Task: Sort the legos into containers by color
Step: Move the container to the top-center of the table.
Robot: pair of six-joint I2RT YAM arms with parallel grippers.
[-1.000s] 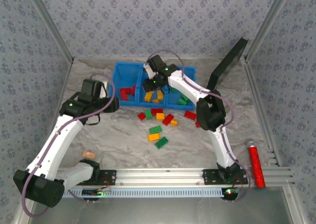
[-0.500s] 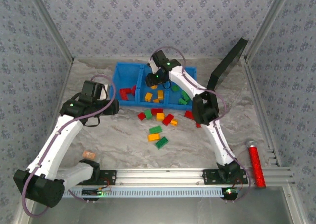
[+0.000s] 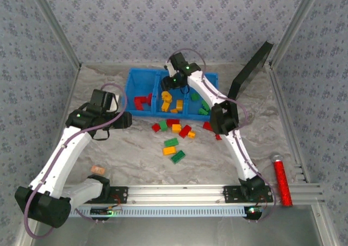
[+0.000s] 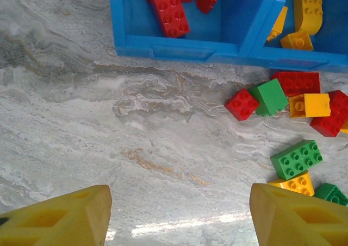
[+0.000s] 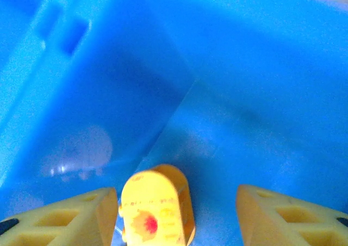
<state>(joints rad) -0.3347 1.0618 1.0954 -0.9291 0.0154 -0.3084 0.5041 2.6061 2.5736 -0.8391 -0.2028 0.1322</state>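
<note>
Lego (yellow) lies unclamped between parted jaws of right gripper; left gripper spread wide, empty.

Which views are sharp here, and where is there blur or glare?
Top external: sharp, evenly lit. Left wrist: crisp legos, pale glare streak on the table near the bottom edge. Right wrist: soft focus, yellow lego blurred, whitish reflections on the blue bin.
</note>
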